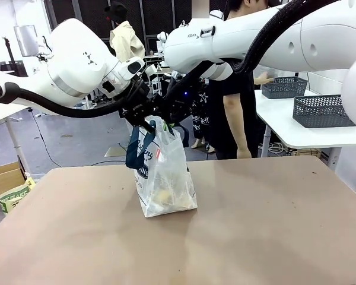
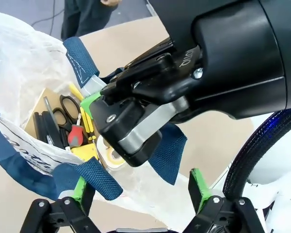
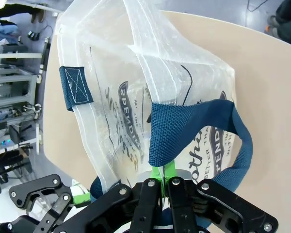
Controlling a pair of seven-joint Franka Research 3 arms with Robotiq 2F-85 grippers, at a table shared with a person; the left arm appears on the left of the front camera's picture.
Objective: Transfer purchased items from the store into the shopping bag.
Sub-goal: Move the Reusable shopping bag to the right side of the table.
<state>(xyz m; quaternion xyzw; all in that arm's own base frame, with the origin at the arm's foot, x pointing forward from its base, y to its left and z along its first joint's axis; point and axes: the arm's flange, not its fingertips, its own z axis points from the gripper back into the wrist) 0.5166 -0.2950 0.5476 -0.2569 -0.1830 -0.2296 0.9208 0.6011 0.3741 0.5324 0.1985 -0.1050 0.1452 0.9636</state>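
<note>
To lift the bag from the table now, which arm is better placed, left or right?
Probably the right. In the right wrist view its gripper is shut on a navy handle of the shopping bag. The left gripper is open beside the other handle, holding nothing.

I count one shopping bag (image 1: 164,178) on the table (image 1: 255,237), with two blue handles (image 3: 184,131). Two grippers at its top: left gripper (image 2: 140,191) and right gripper (image 3: 164,182). Inside the bag, from the left wrist camera: one pair of black-handled scissors (image 2: 68,109), one red-handled tool (image 2: 75,136), one roll of tape (image 2: 111,154); the yellow bits and dark pens I can't count. Two grey baskets (image 1: 323,111) on the far white table. At least three people behind.
</note>
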